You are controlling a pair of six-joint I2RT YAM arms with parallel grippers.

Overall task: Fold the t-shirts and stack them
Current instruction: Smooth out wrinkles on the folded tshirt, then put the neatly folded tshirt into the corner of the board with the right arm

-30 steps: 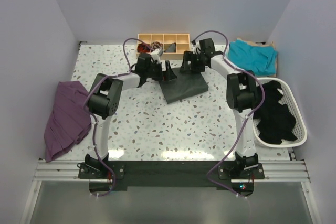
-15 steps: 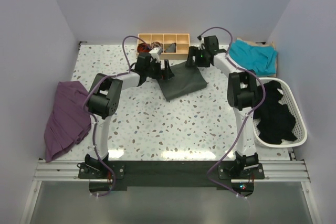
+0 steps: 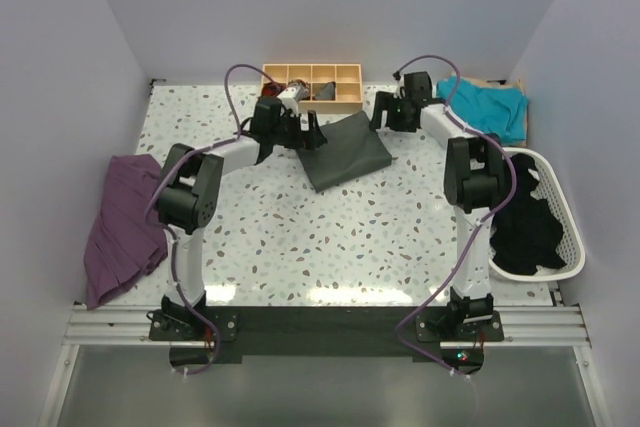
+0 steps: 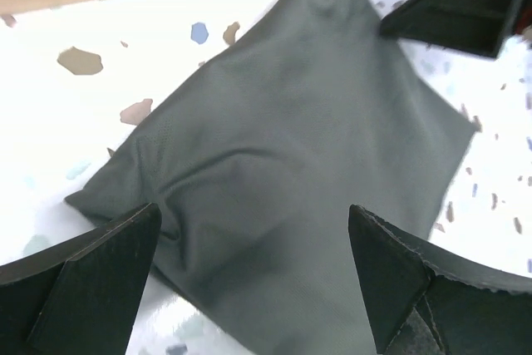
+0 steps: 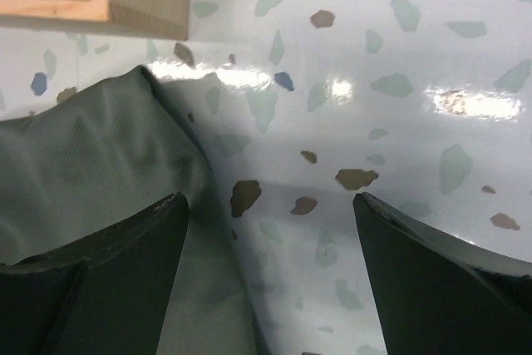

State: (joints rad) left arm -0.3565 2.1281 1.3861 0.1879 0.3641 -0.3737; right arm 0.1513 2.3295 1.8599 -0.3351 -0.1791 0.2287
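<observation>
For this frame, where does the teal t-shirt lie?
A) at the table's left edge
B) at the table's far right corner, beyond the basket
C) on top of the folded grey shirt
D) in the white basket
B: the teal t-shirt lies at the far right corner, beyond the white basket, which holds only black clothes; the folded grey t-shirt has nothing on it.
</observation>
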